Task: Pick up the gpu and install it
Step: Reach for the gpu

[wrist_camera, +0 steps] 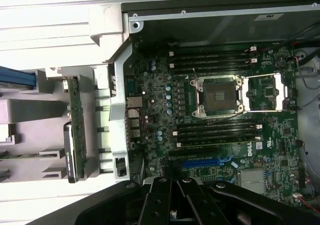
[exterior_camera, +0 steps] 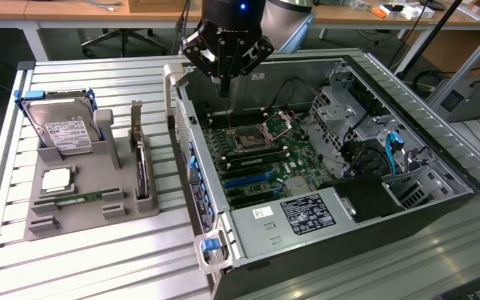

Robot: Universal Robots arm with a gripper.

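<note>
Hovering my closed, empty gripper [exterior_camera: 223,84] near the rim of the metal case [exterior_camera: 192,156].
Flat dark gpu [exterior_camera: 142,169] stands upright in the grey holder [exterior_camera: 82,215].

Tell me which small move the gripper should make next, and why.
Probably shift the gripper toward the exterior view's left, above the gpu: it hangs shut over the open case, while the gpu stands on edge in the grey holder.

gpu [exterior_camera: 140,170] upright in tray [exterior_camera: 73,220], beside computer case [exterior_camera: 252,236]
</note>
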